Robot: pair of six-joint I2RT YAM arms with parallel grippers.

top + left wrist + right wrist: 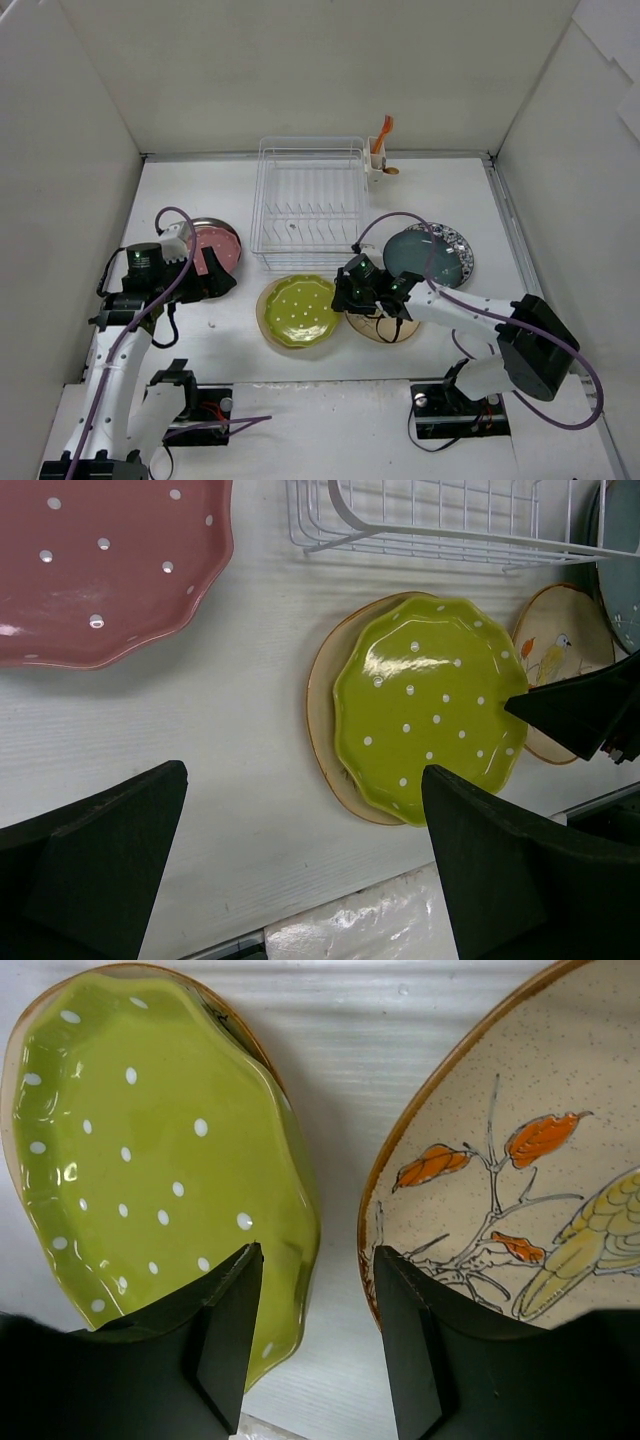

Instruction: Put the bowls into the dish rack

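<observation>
The dish rack (310, 205) stands empty at the back centre. A lime green dotted bowl (298, 310) lies on a cream bowl (325, 715) at the front centre. A cream bird-print bowl (388, 326) lies just right of it. A dark teal bowl (424, 256) rests on a grey speckled bowl (458, 240). A pink dotted bowl (216, 249) is at the left. My right gripper (350, 290) is partly open, closing, and empty, low over the gap between the lime bowl (150, 1150) and the bird bowl (520, 1160). My left gripper (215, 277) is open and empty beside the pink bowl (100, 570).
A white utensil cup (377, 160) with an orange utensil hangs on the rack's right back corner. White walls enclose the table on three sides. The rack's front edge (440, 525) shows in the left wrist view, just beyond the lime bowl (430, 700).
</observation>
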